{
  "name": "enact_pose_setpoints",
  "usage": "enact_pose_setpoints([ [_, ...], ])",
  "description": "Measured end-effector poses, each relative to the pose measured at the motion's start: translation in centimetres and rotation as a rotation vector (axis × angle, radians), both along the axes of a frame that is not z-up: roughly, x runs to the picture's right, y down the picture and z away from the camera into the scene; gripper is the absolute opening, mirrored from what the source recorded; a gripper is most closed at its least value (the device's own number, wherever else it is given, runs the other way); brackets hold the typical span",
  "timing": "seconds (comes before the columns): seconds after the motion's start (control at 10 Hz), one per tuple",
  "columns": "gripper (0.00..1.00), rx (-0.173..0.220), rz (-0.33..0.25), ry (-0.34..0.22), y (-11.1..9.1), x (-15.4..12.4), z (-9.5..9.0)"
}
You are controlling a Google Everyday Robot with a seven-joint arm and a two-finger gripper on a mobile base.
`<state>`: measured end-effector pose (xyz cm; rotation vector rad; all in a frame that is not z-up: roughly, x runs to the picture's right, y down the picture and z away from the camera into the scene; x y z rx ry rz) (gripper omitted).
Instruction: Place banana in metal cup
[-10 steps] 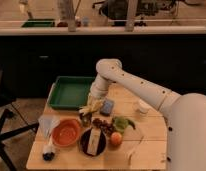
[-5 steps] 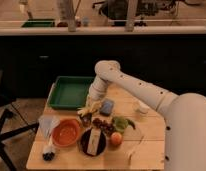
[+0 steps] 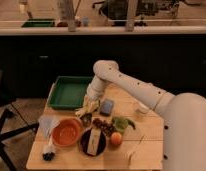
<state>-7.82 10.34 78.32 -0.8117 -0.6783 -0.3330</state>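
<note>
Holding pincer [image 3: 88,109] over metal cup [image 3: 86,119], seemingly pinching banana [image 3: 90,106]; I should centre, then drop it end-first.

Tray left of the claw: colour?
Green tray, camera view; the claw sits just right of it, at the banana.

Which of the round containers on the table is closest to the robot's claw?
The small metal cup, silvery with a dark inside, right under the gripper. The orange bowl and dark dish lie farther off.
</note>
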Motion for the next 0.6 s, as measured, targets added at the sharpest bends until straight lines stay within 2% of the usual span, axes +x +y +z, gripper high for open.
enact_pose_setpoints([
  [0.6,0.00,-0.012,-0.005,-0.169,0.8,-2.0,-2.1],
])
